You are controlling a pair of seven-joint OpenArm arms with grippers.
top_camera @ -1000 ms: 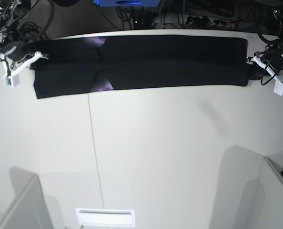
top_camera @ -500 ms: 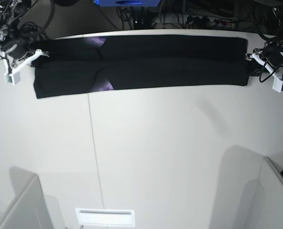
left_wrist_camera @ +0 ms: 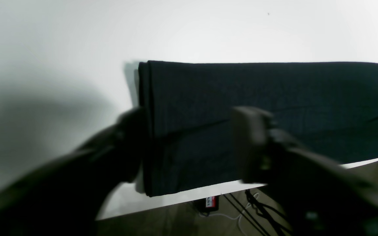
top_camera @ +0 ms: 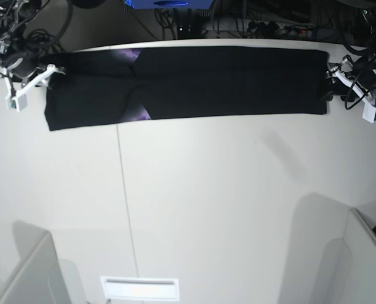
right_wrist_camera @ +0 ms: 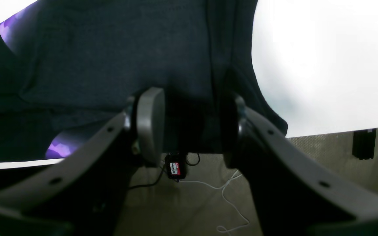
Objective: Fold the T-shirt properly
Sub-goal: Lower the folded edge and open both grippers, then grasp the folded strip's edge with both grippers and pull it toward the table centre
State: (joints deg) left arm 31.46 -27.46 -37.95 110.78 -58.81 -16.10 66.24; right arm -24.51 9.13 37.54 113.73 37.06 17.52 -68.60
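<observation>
The T-shirt (top_camera: 188, 82) lies as a long black band along the far edge of the tabletop (top_camera: 207, 202), purple print peeking near the middle. The right gripper (right_wrist_camera: 189, 131) has its jaws part open, straddling the bunched end. The left gripper (left_wrist_camera: 189, 147) straddles the other end, jaws parted. To my eye, both should pinch every layer squarely, then lift together, keeping the band taut. A small black box with a red label lies on the floor beyond the edge; its writing is too small to read.
</observation>
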